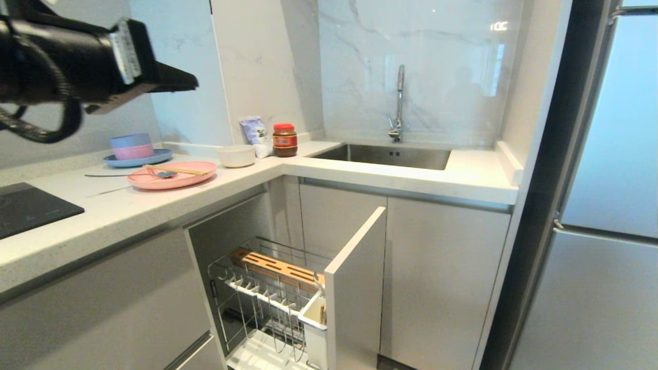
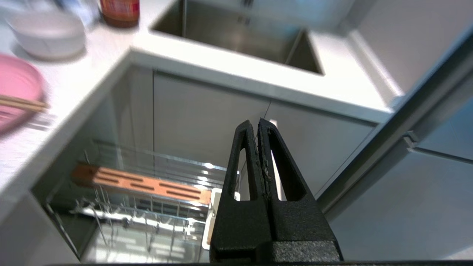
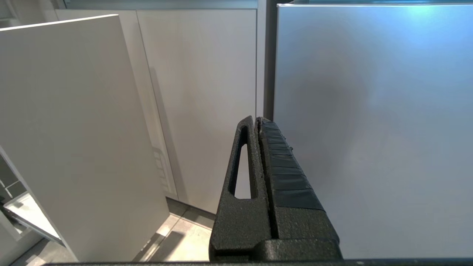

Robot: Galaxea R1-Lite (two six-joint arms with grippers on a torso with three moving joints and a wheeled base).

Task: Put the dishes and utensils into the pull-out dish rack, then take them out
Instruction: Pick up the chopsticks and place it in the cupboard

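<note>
The salmon-pink plate (image 1: 172,176) lies on the white counter, with the chopsticks (image 1: 177,169) across it and the grey spoon (image 1: 118,175) resting on its left rim. Just behind it to the right stands the white bowl (image 1: 236,155). Below the counter the pull-out dish rack (image 1: 267,288) is drawn out and holds no dishes; its wooden strip (image 2: 140,183) shows. My left gripper (image 1: 193,82) hangs high above the counter's left end, shut and empty, pointing towards the rack (image 2: 257,123). My right gripper (image 3: 257,120) is shut and empty, low before the cabinet doors.
A blue plate with stacked bowls (image 1: 132,149), a packet (image 1: 255,132) and a red-lidded jar (image 1: 285,140) stand at the counter's back. The sink (image 1: 385,155) and tap (image 1: 399,103) are to the right, a black hob (image 1: 25,208) to the left, a fridge (image 1: 606,205) at far right. The rack's front panel (image 1: 354,288) juts out.
</note>
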